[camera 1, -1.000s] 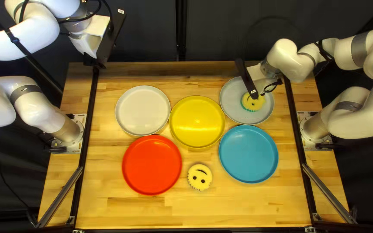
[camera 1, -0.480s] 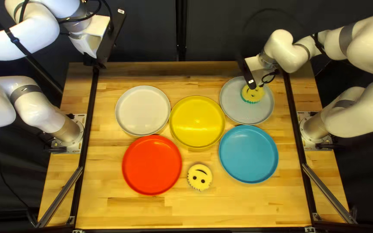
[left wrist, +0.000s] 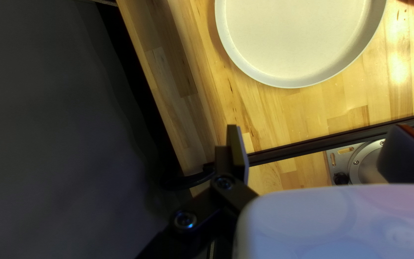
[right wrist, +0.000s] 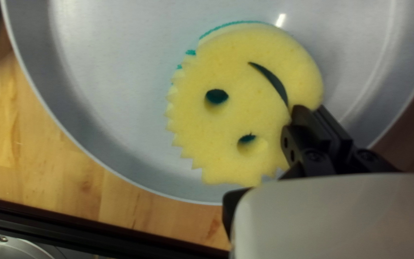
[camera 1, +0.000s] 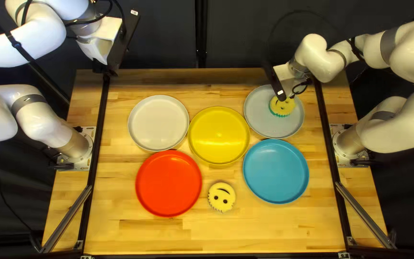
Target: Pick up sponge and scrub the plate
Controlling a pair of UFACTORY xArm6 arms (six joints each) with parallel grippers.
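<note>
Above the grey plate (camera 1: 264, 123), toward its far side, is my right gripper (camera 1: 281, 94), with a yellow smiley sponge (camera 1: 282, 108) at its tip. In the right wrist view my right gripper (right wrist: 316, 115) is shut on the edge of that sponge (right wrist: 231, 115), which lies face up over the grey plate (right wrist: 97, 81); a teal underside shows along its rim. A second smiley sponge (camera 1: 221, 197) rests on the wood. My left gripper (camera 1: 120, 47) is raised beyond the table's far left corner. In the left wrist view my left gripper (left wrist: 319, 144) is open and empty.
A white plate (camera 1: 158, 122), a yellow plate (camera 1: 219, 135), a red plate (camera 1: 168, 183) and a blue plate (camera 1: 275, 171) stand close together beside the grey one. Black rails (camera 1: 97, 158) run along the table's sides.
My right gripper and the sponge it holds have moved toward the far edge of the grey plate, then slightly back. My left arm has stayed still.
</note>
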